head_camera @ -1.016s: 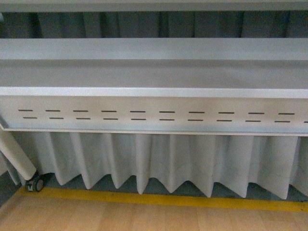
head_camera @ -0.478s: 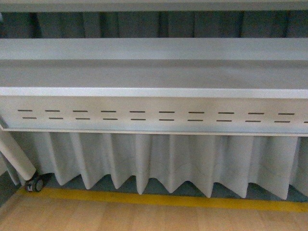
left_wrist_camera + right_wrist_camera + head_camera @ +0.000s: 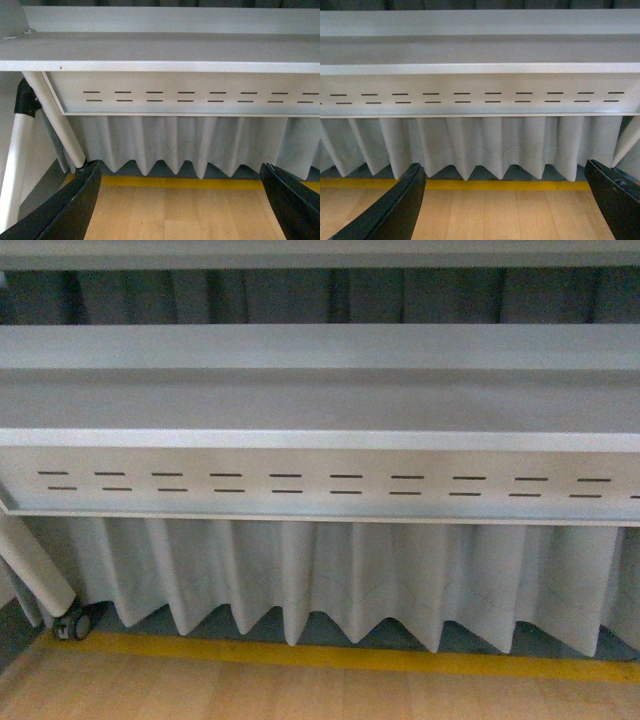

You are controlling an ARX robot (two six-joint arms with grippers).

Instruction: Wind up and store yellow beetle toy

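The yellow beetle toy is out of view in every frame. My left gripper (image 3: 182,210) is open and empty, its two black fingers (image 3: 70,210) at the frame's lower corners over a light wooden surface (image 3: 180,215). My right gripper (image 3: 505,210) is open and empty too, its black fingers (image 3: 395,212) spread wide over the same wood (image 3: 505,215). Neither arm shows in the front view.
A grey table (image 3: 320,390) with a slotted apron stands ahead, with a pleated white curtain (image 3: 340,580) hanging below it. A yellow strip (image 3: 330,655) edges the wooden surface. A white table leg with a caster (image 3: 72,620) stands at the left, also in the left wrist view (image 3: 55,125).
The front view has shifted very slightly, the grey table sitting a little lower in frame. Nothing else has moved.
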